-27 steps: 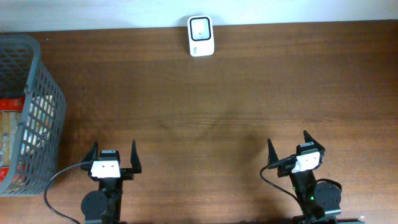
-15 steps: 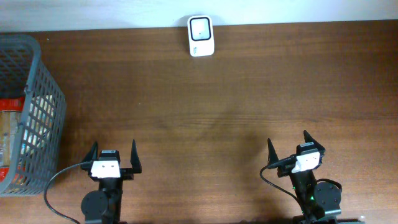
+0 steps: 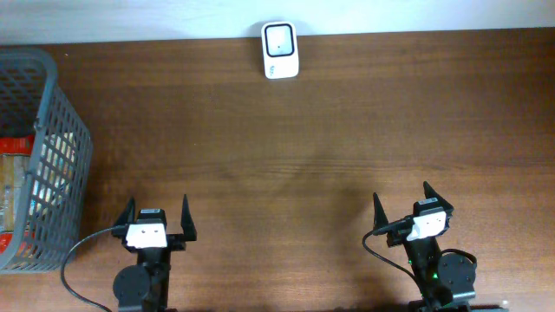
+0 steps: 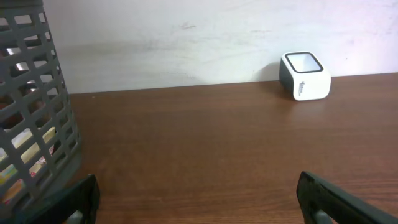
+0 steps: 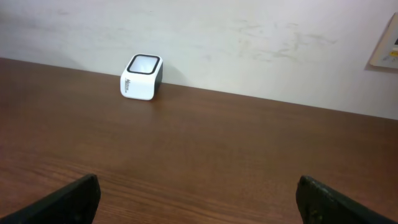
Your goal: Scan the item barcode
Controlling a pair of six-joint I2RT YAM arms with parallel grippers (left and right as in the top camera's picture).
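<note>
Nothing has moved since the earlier frames; both arms are parked as before. Overhead: left gripper (image 3: pixel 158 208) and right gripper (image 3: pixel 401 198) sit at the near edge of the table (image 3: pixel 303 139), well apart, jaws spread wide, holding nothing. Scanner (image 3: pixel 280 50) stands at the far edge by the wall. Basket (image 3: pixel 54 104) is at the left edge with the items (image 3: pixel 16 146) inside, red and beige packets. Task looks unstarted; the first step is the pick. Next move likely calls for the left arm, being nearer, to swing left over the basket and close on one packet. Left wrist: fingers (image 4: pixel 71 199) apart, aimed level at the wall, basket left, scanner far right. Right wrist: fingers apart too, nothing between them, scanner ahead-left; no barcode visible.
</note>
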